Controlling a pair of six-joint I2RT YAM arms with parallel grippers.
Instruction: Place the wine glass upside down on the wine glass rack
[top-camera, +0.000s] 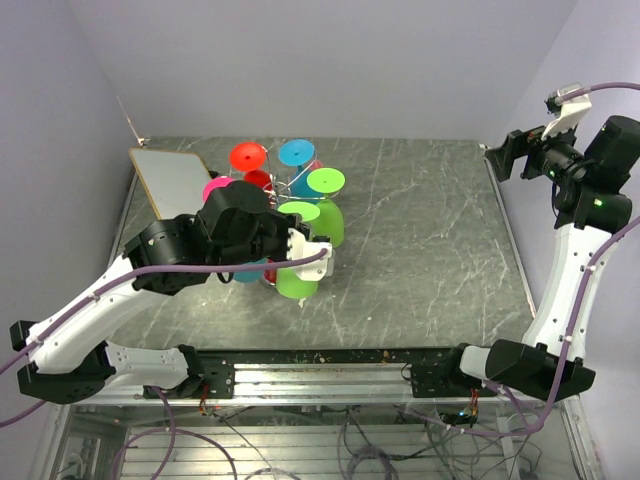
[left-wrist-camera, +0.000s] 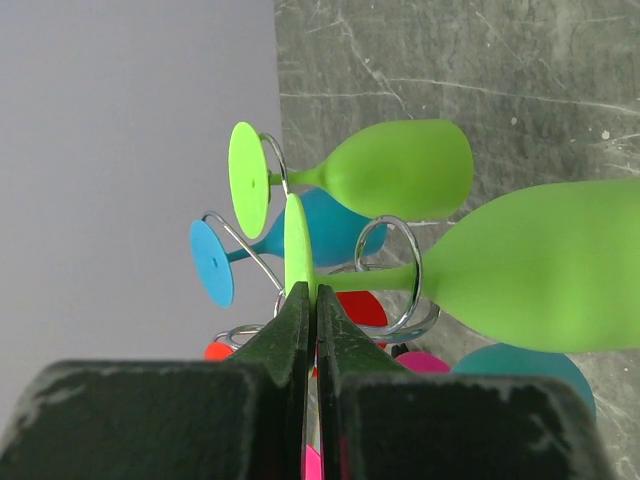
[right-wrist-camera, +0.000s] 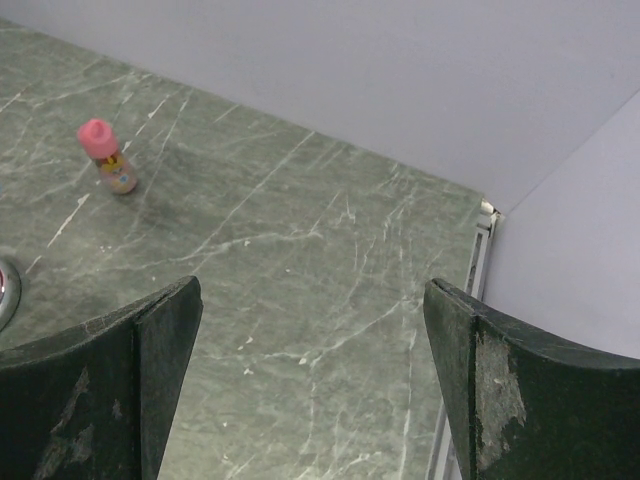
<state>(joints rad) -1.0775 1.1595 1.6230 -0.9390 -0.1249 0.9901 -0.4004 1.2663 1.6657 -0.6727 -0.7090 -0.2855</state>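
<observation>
My left gripper (left-wrist-camera: 312, 292) is shut on the thin foot (left-wrist-camera: 297, 245) of a lime-green wine glass (left-wrist-camera: 540, 265). The glass's stem runs through a curled loop (left-wrist-camera: 418, 290) of the silver wine glass rack (top-camera: 283, 188). In the top view the left gripper (top-camera: 300, 245) hangs over the rack's near side, with the held glass's bowl (top-camera: 296, 285) just below it. My right gripper (top-camera: 503, 160) is raised at the far right, away from the rack. Its jaws stand wide open over bare table (right-wrist-camera: 310, 340), holding nothing.
Other glasses hang on the rack: red (top-camera: 248, 156), blue (top-camera: 296, 152), a second green one (top-camera: 326, 181), pink (top-camera: 215, 188) and teal (top-camera: 250, 272). A white board (top-camera: 170, 178) lies at the back left. A small pink-capped bottle (right-wrist-camera: 107, 156) stands on the marble.
</observation>
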